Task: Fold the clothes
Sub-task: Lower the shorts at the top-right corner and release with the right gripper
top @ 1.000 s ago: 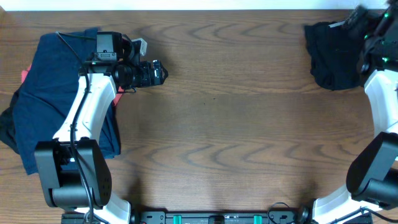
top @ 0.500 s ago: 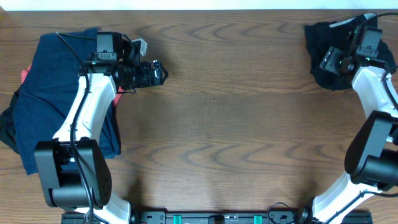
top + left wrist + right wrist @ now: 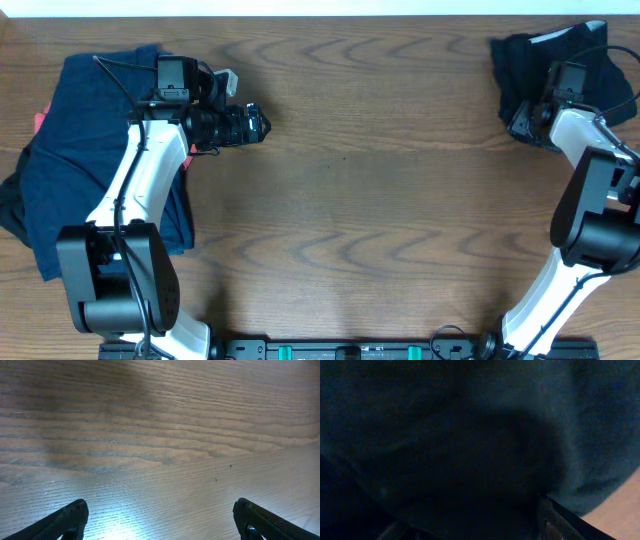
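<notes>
A crumpled black garment (image 3: 525,60) of the clothes lies at the table's far right corner. My right gripper (image 3: 518,124) is pressed down into its near edge. In the right wrist view dark fabric (image 3: 470,435) fills the frame and bulges between my right gripper (image 3: 470,527)'s dim fingers, which stand apart; the grip is too dark to judge. A navy blue garment (image 3: 75,150) is spread at the left, with red-orange cloth (image 3: 40,122) peeking from under it. My left gripper (image 3: 262,124) hovers open over bare wood, and the left wrist view shows my left gripper (image 3: 160,507) with nothing between the fingers.
Brown wooden table (image 3: 360,220). More black fabric (image 3: 10,205) sticks out at the left edge under the navy garment. The left arm (image 3: 130,190) lies across the navy garment. A strip of bare table (image 3: 620,515) shows beside the dark fabric.
My right arm has swung from the far right corner down and left onto the black garment's near edge, its jaws narrowing. The left arm has barely moved.
</notes>
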Robot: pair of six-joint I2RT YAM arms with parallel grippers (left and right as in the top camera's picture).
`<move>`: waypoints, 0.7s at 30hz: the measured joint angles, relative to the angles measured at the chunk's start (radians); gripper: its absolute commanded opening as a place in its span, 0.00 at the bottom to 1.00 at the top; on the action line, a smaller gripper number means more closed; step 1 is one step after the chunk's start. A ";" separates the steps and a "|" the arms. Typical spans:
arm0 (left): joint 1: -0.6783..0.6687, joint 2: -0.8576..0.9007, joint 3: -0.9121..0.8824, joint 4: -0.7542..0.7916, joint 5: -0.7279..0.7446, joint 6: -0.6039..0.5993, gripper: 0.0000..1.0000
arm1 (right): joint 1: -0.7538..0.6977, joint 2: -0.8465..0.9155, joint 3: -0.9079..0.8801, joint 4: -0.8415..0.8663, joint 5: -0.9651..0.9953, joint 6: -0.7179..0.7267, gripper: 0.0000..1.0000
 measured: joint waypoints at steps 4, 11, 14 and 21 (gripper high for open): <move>0.000 0.000 0.000 0.000 0.000 0.000 0.95 | 0.000 0.022 0.002 0.084 -0.002 0.010 0.70; 0.000 0.000 0.000 0.000 0.000 0.000 0.95 | -0.001 0.035 0.002 0.148 -0.020 0.016 0.70; 0.000 0.000 0.000 0.000 0.000 0.000 0.95 | -0.005 0.035 0.002 0.154 -0.041 0.015 0.70; 0.000 0.000 0.000 0.000 0.000 0.000 0.95 | -0.003 0.037 0.002 0.181 -0.096 0.003 0.71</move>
